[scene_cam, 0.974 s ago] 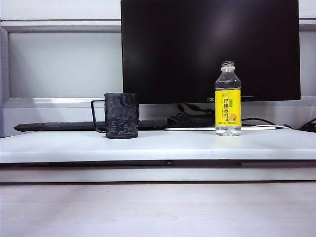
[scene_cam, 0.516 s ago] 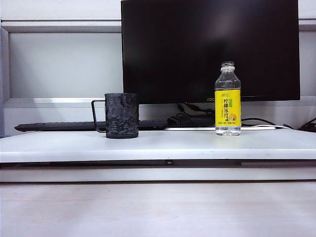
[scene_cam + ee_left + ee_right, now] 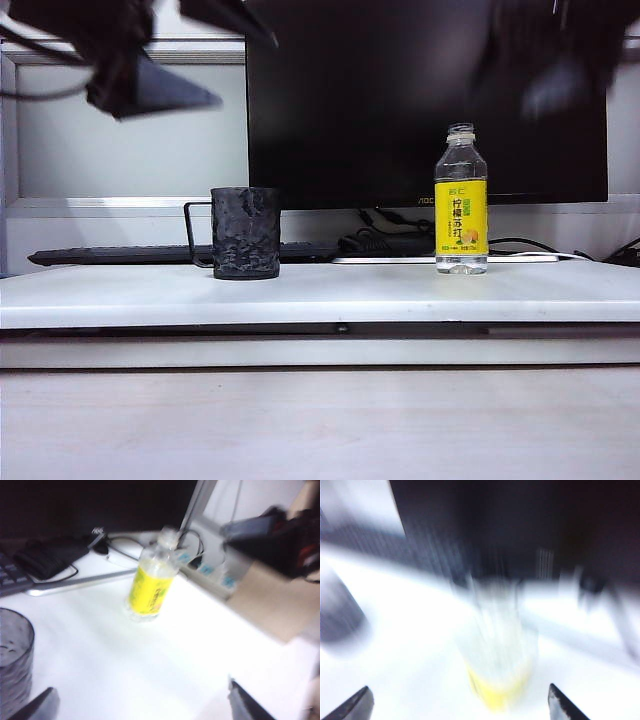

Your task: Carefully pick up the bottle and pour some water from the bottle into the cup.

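Left hand [image 3: 142, 702]: I see it spread, high over the cup [image 3: 245, 233].
Right hand [image 3: 457, 702]: spread, above the bottle [image 3: 461, 200] on the desk [image 3: 320, 295].

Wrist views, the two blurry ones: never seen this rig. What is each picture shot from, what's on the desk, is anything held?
It is a robot with two arms, each ending in a two-finger gripper. One picture comes from a fixed camera facing the desk; the other two come from cameras on each arm's wrist, blurred because the arms are moving.

On the white desk stand a dark cup and an uncapped bottle with a yellow label, well apart, in front of a monitor and a keyboard.

The left gripper hangs above the desk with cup and bottle in sight. The right gripper faces the bottle. Both are open and hold nothing. In the fixed view, the arms are dark blurs along the top.
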`<state>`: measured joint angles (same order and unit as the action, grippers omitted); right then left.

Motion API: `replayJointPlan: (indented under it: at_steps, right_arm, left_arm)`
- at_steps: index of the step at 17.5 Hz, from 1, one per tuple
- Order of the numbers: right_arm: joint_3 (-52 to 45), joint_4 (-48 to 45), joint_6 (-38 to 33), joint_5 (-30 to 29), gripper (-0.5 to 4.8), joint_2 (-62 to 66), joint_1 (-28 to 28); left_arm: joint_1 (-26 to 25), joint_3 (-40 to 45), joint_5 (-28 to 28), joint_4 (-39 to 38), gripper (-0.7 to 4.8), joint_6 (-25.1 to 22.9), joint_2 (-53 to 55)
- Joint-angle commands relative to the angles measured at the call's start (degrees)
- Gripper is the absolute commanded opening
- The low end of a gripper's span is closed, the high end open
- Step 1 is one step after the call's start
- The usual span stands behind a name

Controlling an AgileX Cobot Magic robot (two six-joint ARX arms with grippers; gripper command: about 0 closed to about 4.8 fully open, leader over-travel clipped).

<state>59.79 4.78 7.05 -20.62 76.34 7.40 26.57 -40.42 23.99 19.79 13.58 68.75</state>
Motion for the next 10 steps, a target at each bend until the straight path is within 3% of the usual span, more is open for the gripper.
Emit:
replayJointPlan:
  at_steps: [1,3,6,10]
  right_arm:
    - [0.2,-0.3,4.1,1.9,4.79,4.5,0.3]
    - [0.2,-0.7,4.2,2.5,4.79,5.2,1.8]
    - [0.2,-0.9,6.7,6.2,4.79,6.4,5.7]
    - [0.2,0.6,4.5,8.1,4.79,9.2,6.0]
  left_arm:
    - [0.6,-0.2,-3.9,1.7,4.79,-1.2,0.0]
    - [0.1,-0.2,-6.8,2.5,4.79,-1.6,0.0]
    - [0.1,-0.2,-6.2,1.6,4.79,-1.8,0.0]
    - [0.1,-0.2,-4.7,-0.4,4.79,-1.8,-0.1]
